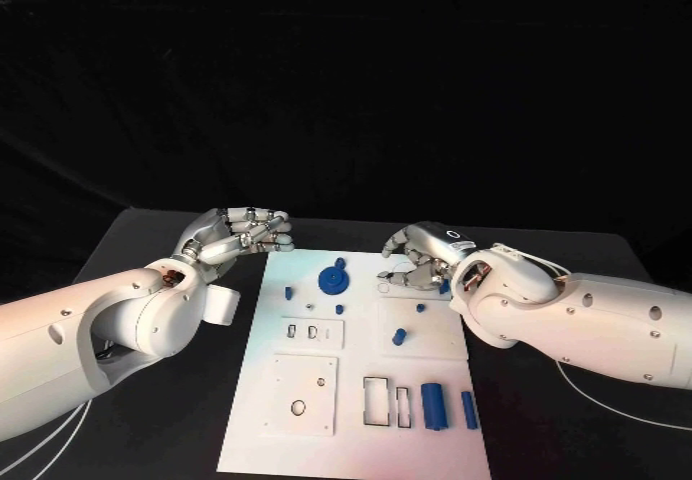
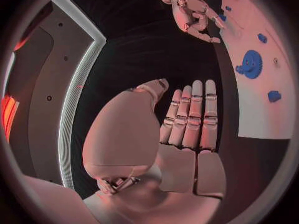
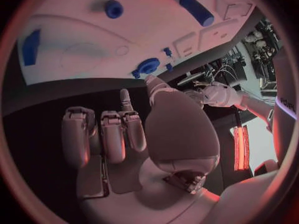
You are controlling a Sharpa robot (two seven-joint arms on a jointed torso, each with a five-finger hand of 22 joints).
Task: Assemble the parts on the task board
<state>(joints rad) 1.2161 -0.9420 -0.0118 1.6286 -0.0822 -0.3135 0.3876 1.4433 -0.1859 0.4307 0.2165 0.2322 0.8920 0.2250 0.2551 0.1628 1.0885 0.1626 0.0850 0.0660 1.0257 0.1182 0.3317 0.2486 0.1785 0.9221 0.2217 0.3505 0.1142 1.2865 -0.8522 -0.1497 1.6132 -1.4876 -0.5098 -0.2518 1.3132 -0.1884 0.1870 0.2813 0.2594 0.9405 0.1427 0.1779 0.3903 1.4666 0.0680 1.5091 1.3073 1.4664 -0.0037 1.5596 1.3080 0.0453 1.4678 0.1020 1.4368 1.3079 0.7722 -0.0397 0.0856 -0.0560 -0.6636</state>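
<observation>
Left hand (image 1: 242, 232): at the board's far-left corner, fingers nearly straight, empty.
Right hand (image 1: 420, 255): over the task board's (image 1: 320, 420) far-right corner, fingers curled, empty.
Blue gear (image 1: 335, 277): far end of board, between hands.

I see the white board (image 1: 310, 440) lying flat mid-surface, long side running away from me. A blue gear (image 1: 335, 278) sits near its far end, small blue pegs (image 1: 400, 337) stand mid-board, and two blue bars (image 1: 431, 404) lie near its right corner.
</observation>
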